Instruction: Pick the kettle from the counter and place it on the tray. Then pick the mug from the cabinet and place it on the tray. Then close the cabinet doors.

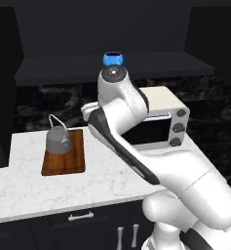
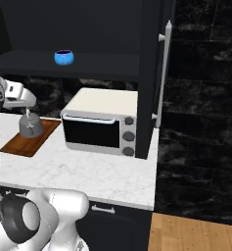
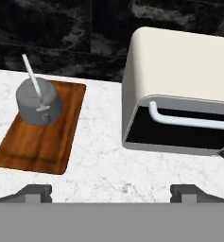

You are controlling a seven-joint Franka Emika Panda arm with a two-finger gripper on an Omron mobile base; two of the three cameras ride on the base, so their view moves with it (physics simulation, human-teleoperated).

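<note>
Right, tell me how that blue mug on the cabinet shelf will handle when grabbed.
The mug looks small, so probably light. Its rounded, glossy sides may slip between flat fingertips. It sits low and wide on the cabinet shelf, so it seems unlikely to tip, though a nudge might slide it.

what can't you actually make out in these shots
- Kettle spout: too small in the left base view and not clear in the hand view.
- Mug handle: not seen in either base view; in the left one the arm covers the mug's bottom edge.
- Cabinet doors: the right base view shows one edge-on; the other is cut off at the left edge of the left base view.
- Toaster oven: its left part is behind the arm in the left base view; the hand view cuts off its right side.
</note>
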